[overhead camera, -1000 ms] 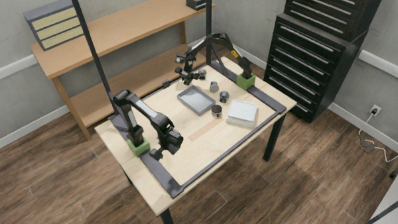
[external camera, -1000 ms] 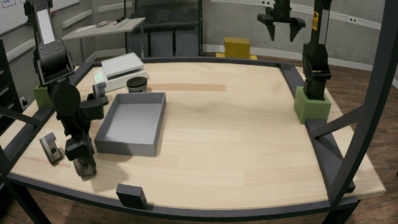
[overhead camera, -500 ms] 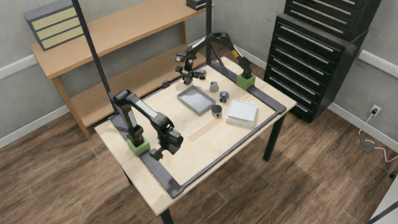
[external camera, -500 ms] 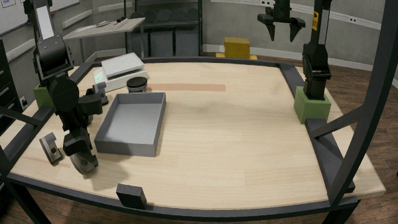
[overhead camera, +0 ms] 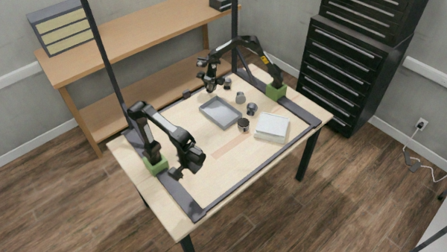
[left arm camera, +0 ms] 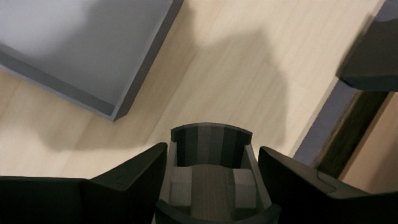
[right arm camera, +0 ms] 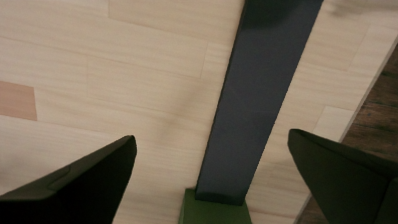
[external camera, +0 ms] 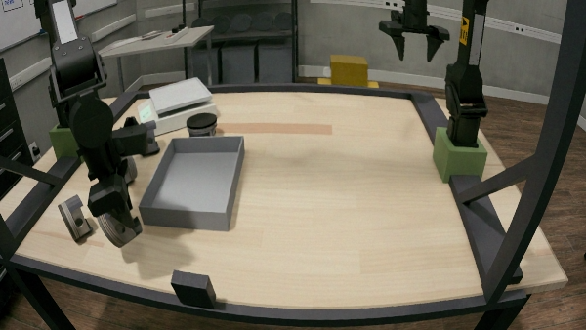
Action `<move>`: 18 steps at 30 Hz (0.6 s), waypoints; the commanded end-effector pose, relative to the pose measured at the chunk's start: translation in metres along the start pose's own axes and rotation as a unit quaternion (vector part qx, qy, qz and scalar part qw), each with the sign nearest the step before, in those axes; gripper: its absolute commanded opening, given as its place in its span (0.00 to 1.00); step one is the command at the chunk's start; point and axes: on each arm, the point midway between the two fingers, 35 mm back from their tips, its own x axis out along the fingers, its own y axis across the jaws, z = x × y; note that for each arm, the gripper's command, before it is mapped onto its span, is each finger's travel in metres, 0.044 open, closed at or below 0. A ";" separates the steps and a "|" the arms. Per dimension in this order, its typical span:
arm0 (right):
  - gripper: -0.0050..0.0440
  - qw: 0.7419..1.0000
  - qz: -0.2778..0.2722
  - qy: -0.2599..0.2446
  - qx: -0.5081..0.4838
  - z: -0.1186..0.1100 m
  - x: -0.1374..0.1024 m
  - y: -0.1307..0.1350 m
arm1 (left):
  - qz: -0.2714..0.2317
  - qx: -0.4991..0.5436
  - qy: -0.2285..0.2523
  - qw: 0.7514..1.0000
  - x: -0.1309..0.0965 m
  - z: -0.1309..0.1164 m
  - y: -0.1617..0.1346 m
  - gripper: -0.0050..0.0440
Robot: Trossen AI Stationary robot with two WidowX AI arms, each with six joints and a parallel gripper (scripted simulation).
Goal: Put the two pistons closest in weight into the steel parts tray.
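Left gripper (overhead camera: pixel 211 81) (external camera: pixel 119 222) (left arm camera: pixel 212 149) has its fingers about half open, stopped by the held piston (overhead camera: pixel 211 89) (external camera: pixel 116 230) (left arm camera: pixel 210 142), gripped across its body with the ringed crown end out beyond the fingertips. I read that as a grip on the narrower sides, leaving the crown free to be set down. The piston hangs off the shelf-side corner of the steel parts tray (overhead camera: pixel 220 111) (external camera: pixel 190 181) (left arm camera: pixel 75 30), outside its walls; nothing lies in the tray. Four more pistons are out on the table: a tilted piston (overhead camera: pixel 227 83) (external camera: pixel 73 220) by the held one, a grey-crowned piston (overhead camera: pixel 240 98) (external camera: pixel 130 168) beside the tray, a dark piston (overhead camera: pixel 252 108) (external camera: pixel 151 142) nearer the scale, and a black-topped piston (overhead camera: pixel 243 124) (external camera: pixel 201 123) standing upright between tray and digital scale (overhead camera: pixel 272 126) (external camera: pixel 182 97). That grouping keeps them within the left arm's reach, handy for weighing. The scale's pan is bare and I can't read its display, so which two match is unknown to me; I'd want weights before anything goes in. Right gripper (overhead camera: pixel 188 172) (external camera: pixel 415 59) (right arm camera: pixel 212 137) is spread nearly full, holding nothing, parked high on its own side, presumably to leave room. Risk: the round body could roll in the grip if it clips the tray wall.

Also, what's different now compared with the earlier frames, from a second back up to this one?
The left gripper has risen a little in the exterior view and drifted slightly toward its left edge, carrying the held piston with it. No new grasp or release shows. The right gripper, tray and dark-topped piston look unmoved.
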 end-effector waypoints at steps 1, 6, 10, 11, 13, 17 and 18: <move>0.92 1.000 0.001 -0.017 -0.003 0.005 -0.009 0.001 | -0.037 -0.005 -0.013 0.999 -0.031 0.012 -0.016 0.43; 0.92 1.000 0.001 -0.017 -0.003 0.005 -0.009 0.001 | -0.037 -0.005 -0.013 0.999 -0.039 0.014 -0.017 0.43; 0.92 1.000 0.001 -0.017 -0.003 0.005 -0.009 0.001 | -0.037 -0.005 -0.013 0.999 -0.046 0.015 -0.017 0.43; 0.92 1.000 0.001 -0.017 -0.003 0.005 -0.009 0.001 | -0.037 -0.005 -0.013 0.999 -0.047 0.015 -0.017 0.43; 0.92 1.000 0.001 -0.017 -0.003 0.005 -0.009 0.001 | -0.037 -0.005 -0.013 0.999 -0.050 0.016 -0.017 0.43; 0.92 1.000 0.001 -0.017 -0.003 0.005 -0.009 0.001 | -0.037 -0.005 -0.013 0.999 -0.054 0.017 -0.018 0.43; 0.92 1.000 0.001 -0.017 -0.003 0.005 -0.009 0.001 | -0.037 -0.005 -0.013 0.999 -0.055 0.017 -0.018 0.43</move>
